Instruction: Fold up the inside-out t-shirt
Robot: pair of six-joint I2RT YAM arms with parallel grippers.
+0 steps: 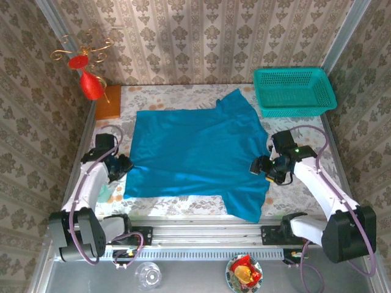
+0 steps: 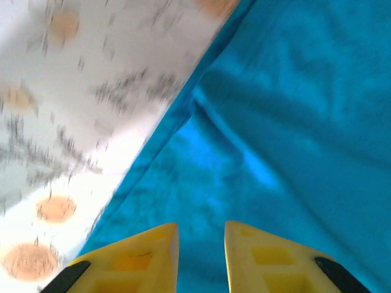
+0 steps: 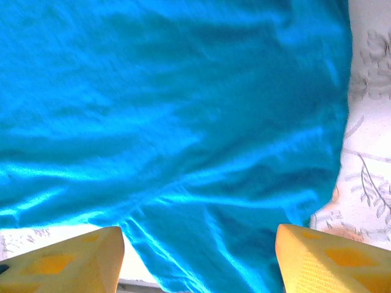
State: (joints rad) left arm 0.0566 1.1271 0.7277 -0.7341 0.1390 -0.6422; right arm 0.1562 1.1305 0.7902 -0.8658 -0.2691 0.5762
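Pincer of the left arm (image 1: 125,165), seen from above, sits at the shirt's 9 o'clock edge, low over the cloth. In the left wrist view its yellow fingers (image 2: 153,253) stand slightly parted, released, with nothing between them; blue cloth lies past the tips, and the hem runs diagonally from 7 o'clock up to 1 o'clock against the flowered surface (image 2: 73,91).

The right pincer (image 1: 258,166) is at the shirt's 4 o'clock side, beside the near sleeve. In the right wrist view its fingers (image 3: 79,259) are spread wide, released, with rippled cloth below and bare surface (image 3: 372,122) at 3 o'clock.

The inside-out t-shirt (image 1: 195,152), bright blue, lies spread almost flat across the middle of the surface (image 1: 171,93), body toward 9 o'clock and the two sleeves pointing to 1 o'clock and 5 o'clock.

A teal mesh basket (image 1: 294,91) stands at the far corner, at 1 o'clock from the shirt, just beside the far sleeve.
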